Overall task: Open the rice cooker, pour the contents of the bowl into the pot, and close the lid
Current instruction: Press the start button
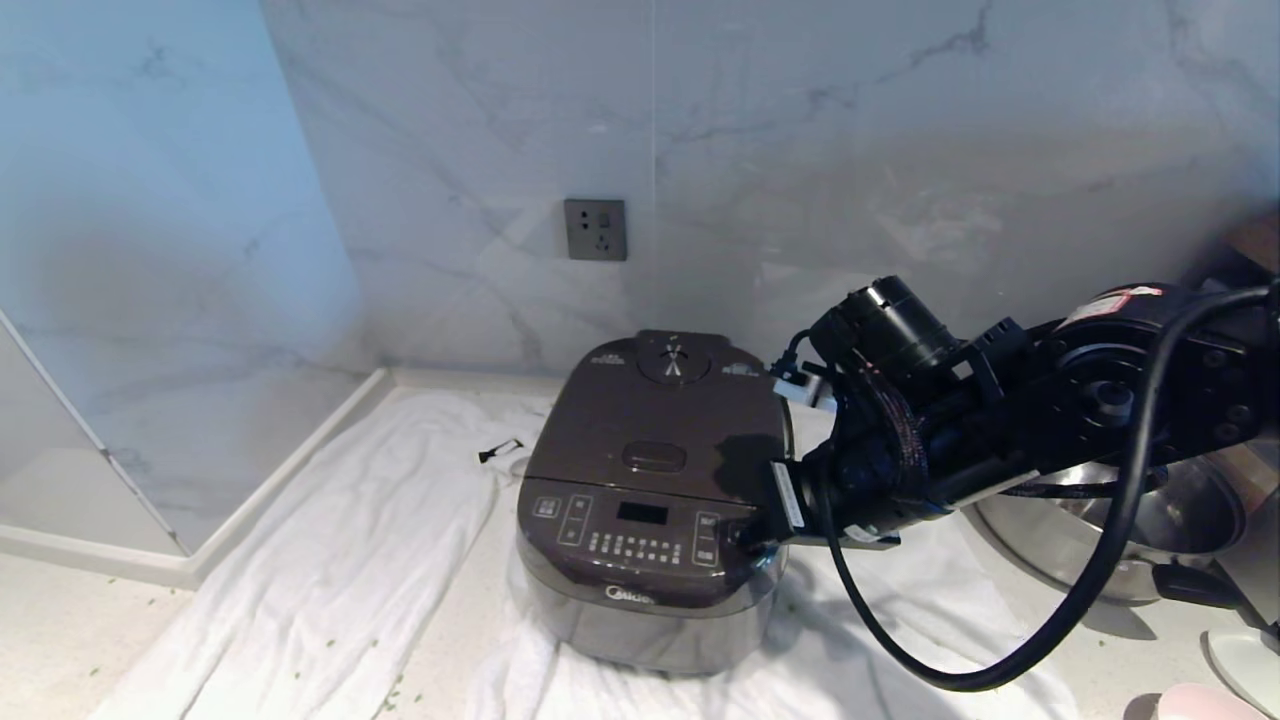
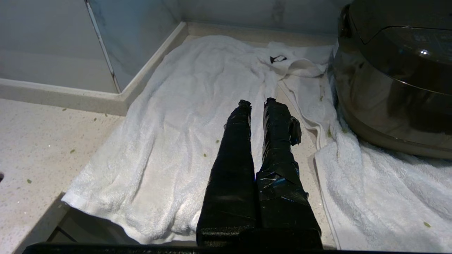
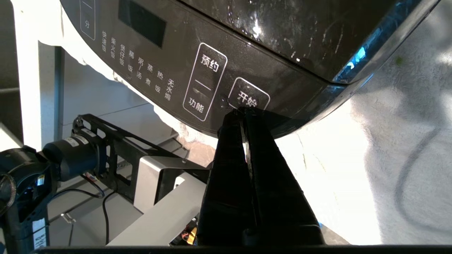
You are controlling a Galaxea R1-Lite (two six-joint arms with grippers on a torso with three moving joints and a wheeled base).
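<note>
The dark grey-brown rice cooker stands on a white towel with its lid down, so the pot is hidden. My right gripper is shut with nothing in it. Its tips rest against the right end of the front button panel, at a square button in the right wrist view, where the gripper fills the middle. The left gripper hangs shut and empty over the towel, left of the cooker. The bowl is out of view.
A large shiny steel pan with black handles sits behind my right arm. White towels cover the counter, which ends at a raised corner ledge. A wall socket is above the cooker. A pink rounded edge shows at the near right corner.
</note>
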